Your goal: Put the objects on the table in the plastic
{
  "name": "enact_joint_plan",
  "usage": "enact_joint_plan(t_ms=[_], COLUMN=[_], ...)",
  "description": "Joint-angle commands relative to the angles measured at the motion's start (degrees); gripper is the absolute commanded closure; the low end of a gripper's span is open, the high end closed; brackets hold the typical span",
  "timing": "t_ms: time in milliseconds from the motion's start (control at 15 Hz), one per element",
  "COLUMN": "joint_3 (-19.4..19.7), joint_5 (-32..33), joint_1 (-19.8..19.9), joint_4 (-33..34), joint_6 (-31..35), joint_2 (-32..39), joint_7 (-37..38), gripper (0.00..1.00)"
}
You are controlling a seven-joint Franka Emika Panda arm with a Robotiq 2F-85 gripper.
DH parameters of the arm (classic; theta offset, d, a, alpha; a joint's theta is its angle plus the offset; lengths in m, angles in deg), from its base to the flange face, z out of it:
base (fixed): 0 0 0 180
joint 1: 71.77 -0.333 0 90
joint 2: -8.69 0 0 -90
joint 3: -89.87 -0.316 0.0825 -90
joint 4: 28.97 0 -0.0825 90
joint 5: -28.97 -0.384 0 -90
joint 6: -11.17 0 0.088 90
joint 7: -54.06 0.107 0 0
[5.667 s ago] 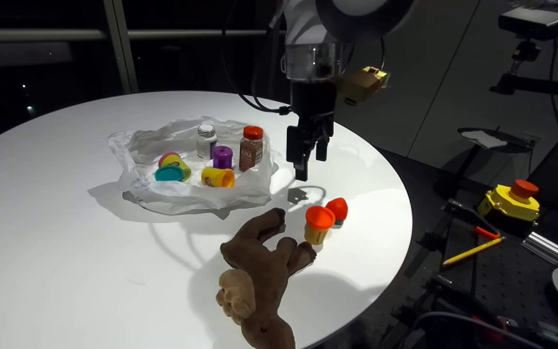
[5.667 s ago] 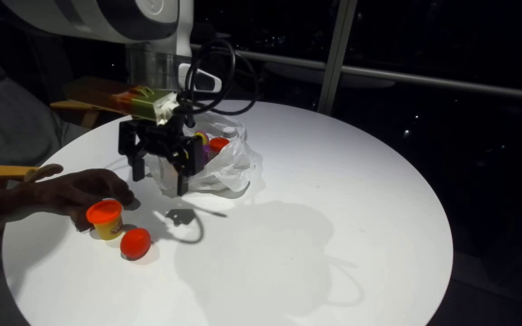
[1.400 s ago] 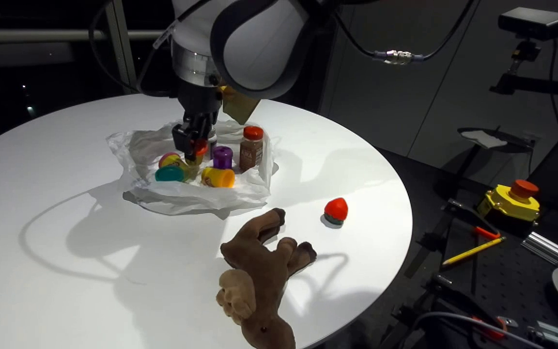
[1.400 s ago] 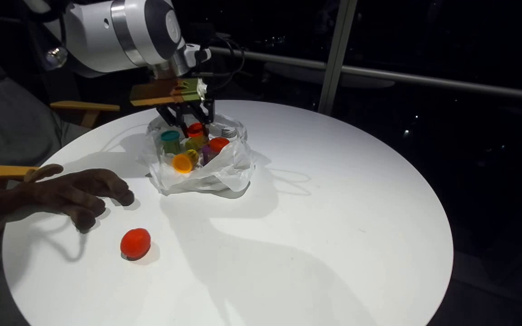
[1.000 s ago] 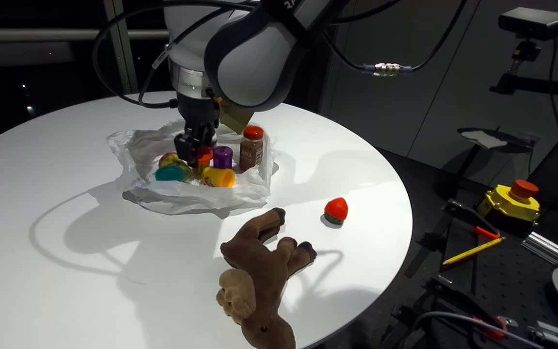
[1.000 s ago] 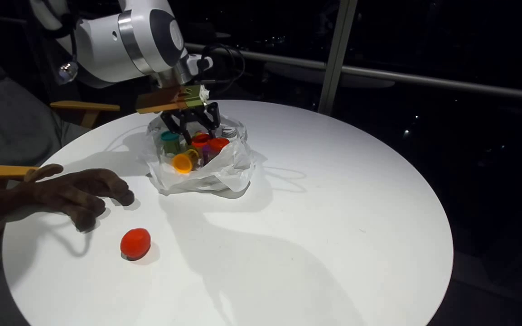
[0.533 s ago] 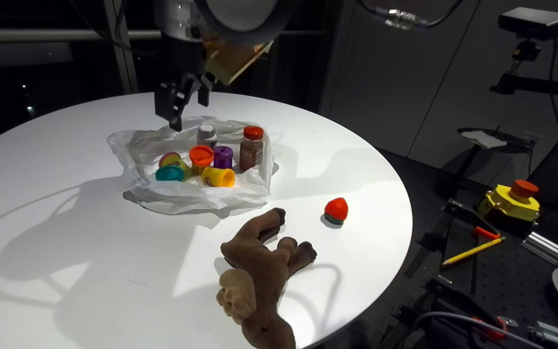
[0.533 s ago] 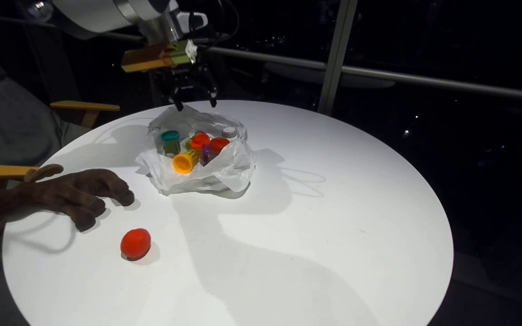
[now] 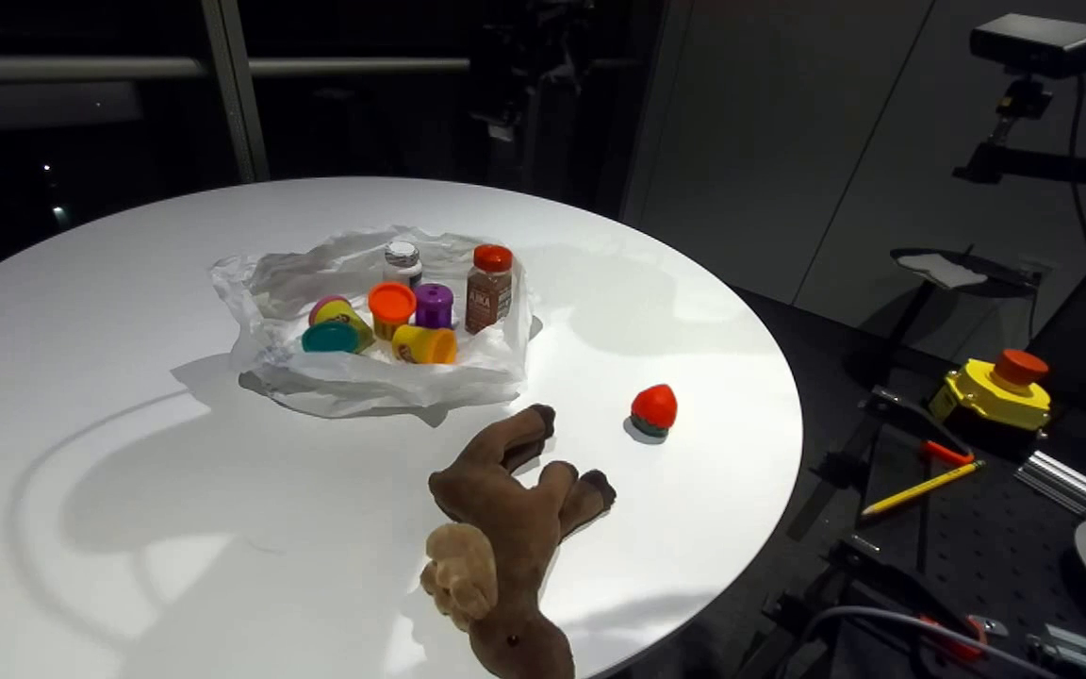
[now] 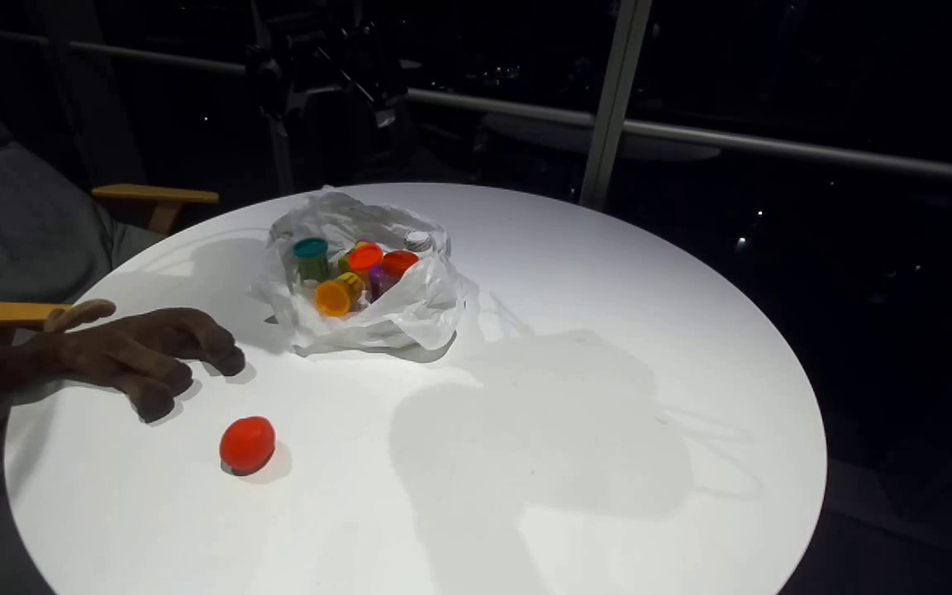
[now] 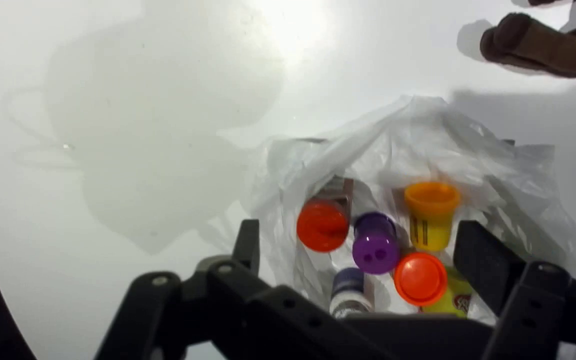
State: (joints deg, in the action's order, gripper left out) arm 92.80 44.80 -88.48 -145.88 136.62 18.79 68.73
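resting in the plastic bag (image 9: 392, 387) are cups (image 9: 392, 304) and two bottles (image 9: 488, 297)

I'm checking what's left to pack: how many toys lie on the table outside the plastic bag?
2: near the bag, the brown plush animal; close to it but apart, the red toy. No others seem hidden.
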Motion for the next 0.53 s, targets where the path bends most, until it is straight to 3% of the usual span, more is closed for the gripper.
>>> enact_joint_plan(t_ms=[0,467], joint_3=[-1.9,-1.3], joint_5=[-4.7,-6.6], joint_1=[7.3,15.3], joint_4=[-14.5,-31.8], joint_6=[7.1,28.3], joint_2=[-8.0,-5.0], joint_7=[-6.9,-19.7], gripper=[0.00,0.00])
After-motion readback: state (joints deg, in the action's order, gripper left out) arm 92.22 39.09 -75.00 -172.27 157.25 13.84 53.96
